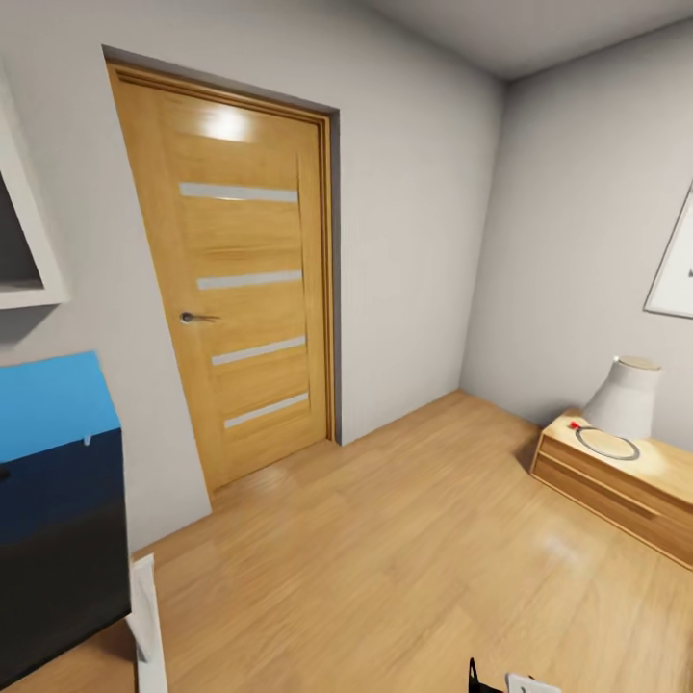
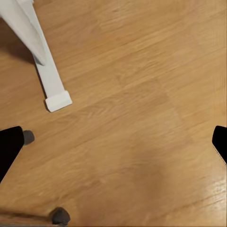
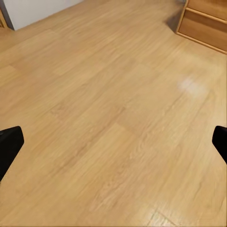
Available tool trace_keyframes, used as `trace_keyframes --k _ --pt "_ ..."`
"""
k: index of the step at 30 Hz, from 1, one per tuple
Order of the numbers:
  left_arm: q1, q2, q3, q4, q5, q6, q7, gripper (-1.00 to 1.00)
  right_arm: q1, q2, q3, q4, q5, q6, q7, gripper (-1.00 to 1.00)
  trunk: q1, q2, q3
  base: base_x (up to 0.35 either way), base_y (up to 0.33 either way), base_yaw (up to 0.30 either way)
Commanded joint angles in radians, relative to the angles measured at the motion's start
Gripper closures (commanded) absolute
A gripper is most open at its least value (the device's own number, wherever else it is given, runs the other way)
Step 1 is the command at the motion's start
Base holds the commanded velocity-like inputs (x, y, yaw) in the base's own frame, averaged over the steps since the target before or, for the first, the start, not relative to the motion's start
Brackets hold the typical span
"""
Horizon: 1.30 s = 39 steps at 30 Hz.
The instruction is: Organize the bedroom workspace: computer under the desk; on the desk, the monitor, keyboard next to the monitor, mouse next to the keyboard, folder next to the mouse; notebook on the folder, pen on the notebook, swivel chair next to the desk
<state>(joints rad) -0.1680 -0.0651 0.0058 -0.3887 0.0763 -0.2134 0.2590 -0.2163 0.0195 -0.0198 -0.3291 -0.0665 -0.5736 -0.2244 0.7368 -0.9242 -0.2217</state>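
Closest to me, the left claw (image 2: 113, 144) is released, its black fingertips (image 2: 9, 149) spread wide with nothing between them, hanging over bare wooden floor (image 1: 385, 558). A white strut (image 2: 49, 75) ending in a flat foot rests on the boards near it, and a small black wheel (image 2: 60, 216) sits close by. To the left of the door (image 1: 241, 279) I see a bright blue block (image 1: 48, 404), dark blue and then black lower down; I cannot tell whether this is the folder. The door itself is shut, wooden with four pale strips and a lever handle (image 1: 197, 317). Well to the right of the door, a low wooden bedside unit (image 1: 616, 481) stands against the wall with a white lamp (image 1: 626, 395) on top. My right claw (image 3: 113, 144) is likewise released over the floor, and a corner of that wooden unit shows beyond it.
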Motion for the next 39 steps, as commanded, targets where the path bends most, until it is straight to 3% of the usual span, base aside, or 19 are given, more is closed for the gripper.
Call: trace_keyframes --k 1,16,21,27,32,39 --pt "-0.001 0.000 0.000 0.001 0.008 -0.005 0.000 -1.00 -0.001 0.000 -0.002 0.000 -0.007 -0.005 0.004 -1.00 0.001 -0.001 -0.001 0.330 0.000 0.000" --pt "-0.001 0.002 0.000 0.004 0.009 0.001 -0.004 -1.00 -0.001 0.000 -0.002 0.001 -0.006 -0.003 0.005 -1.00 0.001 -0.001 -0.001 0.333 0.000 0.000" --pt "-0.001 0.003 -0.002 0.067 0.009 0.004 -0.004 -1.00 -0.002 0.000 -0.002 0.001 -0.006 -0.003 0.005 -1.00 0.001 -0.001 -0.001 0.333 0.000 0.000" --pt "-0.001 0.006 -0.003 0.082 0.009 0.011 -0.005 -1.00 -0.001 0.000 -0.001 0.002 -0.005 -0.003 0.005 -1.00 0.001 -0.001 -0.001 0.333 0.000 0.000" --pt "-0.001 0.010 -0.001 0.081 0.013 0.069 -0.018 -1.00 -0.001 -0.001 0.000 0.025 -0.003 -0.002 0.005 -1.00 0.001 -0.001 -0.001 0.333 0.000 0.000" --pt "-0.002 0.010 0.002 0.069 0.014 0.095 -0.021 -1.00 -0.001 0.000 0.000 0.105 -0.003 -0.003 0.005 -1.00 0.001 -0.001 -0.001 0.333 0.000 0.000"
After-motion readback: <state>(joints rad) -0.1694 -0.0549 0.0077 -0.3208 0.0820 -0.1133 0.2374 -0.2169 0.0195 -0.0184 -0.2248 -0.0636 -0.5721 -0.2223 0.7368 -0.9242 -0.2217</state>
